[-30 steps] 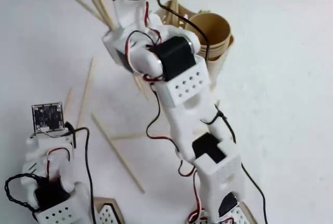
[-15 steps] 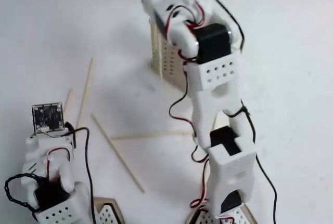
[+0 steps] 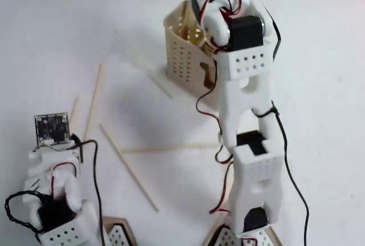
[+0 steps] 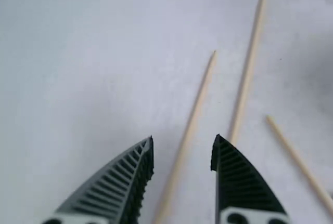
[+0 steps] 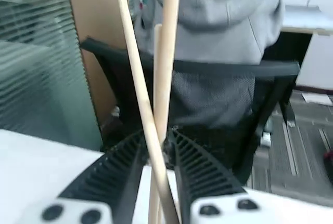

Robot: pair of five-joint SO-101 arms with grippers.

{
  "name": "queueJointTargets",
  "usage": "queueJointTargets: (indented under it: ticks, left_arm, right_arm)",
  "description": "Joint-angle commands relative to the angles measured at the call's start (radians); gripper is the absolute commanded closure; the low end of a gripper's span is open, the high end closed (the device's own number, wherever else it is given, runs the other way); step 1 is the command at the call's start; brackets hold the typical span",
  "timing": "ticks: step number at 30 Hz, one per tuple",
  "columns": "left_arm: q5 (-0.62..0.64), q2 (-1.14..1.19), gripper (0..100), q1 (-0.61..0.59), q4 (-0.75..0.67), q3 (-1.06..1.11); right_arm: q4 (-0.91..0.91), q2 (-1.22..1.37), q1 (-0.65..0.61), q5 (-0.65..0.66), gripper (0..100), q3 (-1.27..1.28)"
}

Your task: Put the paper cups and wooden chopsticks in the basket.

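Chopsticks [image 5: 167, 52] of pale wood stand clamped in the right gripper [image 5: 158, 143]. Its ribbed jaws are closed tight on the bundle. At least 2 sticks rise out of the grip, perhaps 3, and 1 of them leans across the others.

In the high view the right arm [image 3: 248, 86] stretches up the white table [image 3: 319, 86], with its wrist over the basket [image 3: 181, 57]. This is a pale, perforated basket standing upright near the table's far edge. The arm covers most of its mouth, so I cannot tell what lies inside or whether the stick ends reach into it.

The left arm [image 3: 57, 200] sits at the near left of the table. The left gripper [image 4: 183, 146] is partly open and holds nothing, its 2 dark fingertips pointing down at the tabletop. A loose chopstick [image 4: 192, 125] lies flat on the table and runs through the gap between the fingertips. I cannot tell whether either jaw touches it. A second chopstick [image 4: 250, 63] lies just beside it at nearly the same angle, and a third chopstick [image 4: 299, 164] lies apart from both at a slant.

The high view shows 4 sticks plainly on the table between the arms:
- A long stick [image 3: 94, 100] lies ahead of the left arm.
- A short-looking stick [image 3: 74, 109] lies just beside the long one.
- A diagonal stick [image 3: 129, 168] lies nearer the table's middle.
- A near-level stick [image 3: 171, 147] reaches toward the right arm.

A faint streak near the basket's foot is too blurred to name.
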Motion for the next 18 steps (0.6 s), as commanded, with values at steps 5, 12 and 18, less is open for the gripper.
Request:
queueJointTargets:
  ticks: [5, 12, 18]
  left_arm:
    - [-0.011, -0.010, 81, -0.002, -0.005, -0.008]
    - [-0.011, -0.010, 81, -0.002, -0.005, -0.008]
    - [-0.011, -0.010, 81, -0.002, -0.005, -0.008]
  right_arm:
    - [0.128, 0.039, 0.028, -0.086, 98.2, -0.031]
    - [0.248, 0.081, 0.025, -0.086, 98.1, -0.032]
    - [0.300, 0.085, -0.001, -0.081, 98.1, -0.025]
